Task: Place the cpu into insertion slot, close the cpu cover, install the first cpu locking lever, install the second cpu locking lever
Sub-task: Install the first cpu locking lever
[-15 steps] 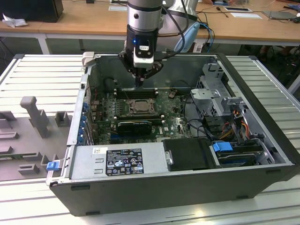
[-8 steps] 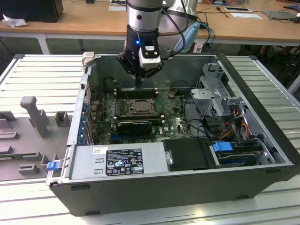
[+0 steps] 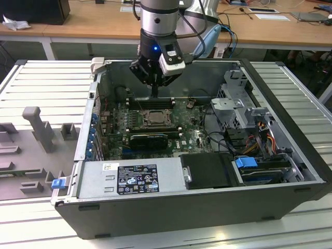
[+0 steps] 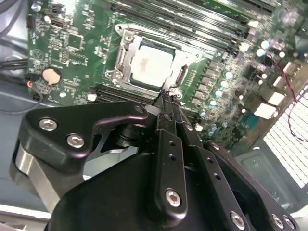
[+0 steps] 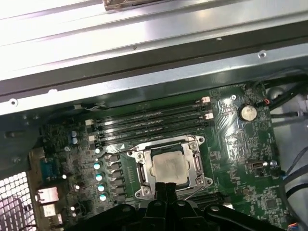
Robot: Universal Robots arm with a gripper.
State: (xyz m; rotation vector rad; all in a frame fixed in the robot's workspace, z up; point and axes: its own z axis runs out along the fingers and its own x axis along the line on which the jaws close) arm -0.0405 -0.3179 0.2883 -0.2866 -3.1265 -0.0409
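Exterior view first: the claw (image 3: 154,95) hangs straight down from the arm inside an open computer case (image 3: 290,171). Its two fingers are drawn together into one thin point, with no gap between them and nothing visibly held. In both wrist views that point (image 4: 168,94) (image 5: 166,185) shows against one edge of the socket (image 4: 126,45) (image 5: 140,169) (image 3: 136,120), close to a corner. I cannot tell whether it touches the metal or hovers above it.

The chip (image 4: 153,65) (image 5: 168,167) (image 3: 154,118) lies flat in the socket with its pale metal top facing up. It is square, so it has no long side, and its edges run parallel to the memory slots (image 5: 149,120) (image 3: 150,102) (image 4: 192,19). The cover plate (image 5: 197,161) (image 4: 180,55) lies down flat around the chip, which shows through its window. I cannot make out how the locking levers sit.

Beyond the socket, on the side away from the claw in the first wrist view, the memory slots run along the green board (image 5: 231,144) below the case wall. A row of small blue capacitors (image 5: 98,175) stands beside the socket, and a coin battery (image 5: 248,112) (image 4: 51,75) sits well apart from it. In the exterior view a long black card (image 3: 148,139) lies just beside the socket on the near side, with the grey power box (image 3: 129,179) nearer again. A metal drive cage (image 3: 236,98) and a bundle of cables (image 3: 259,140) fill the exterior view's right. Nothing stands between the claw and the chip.
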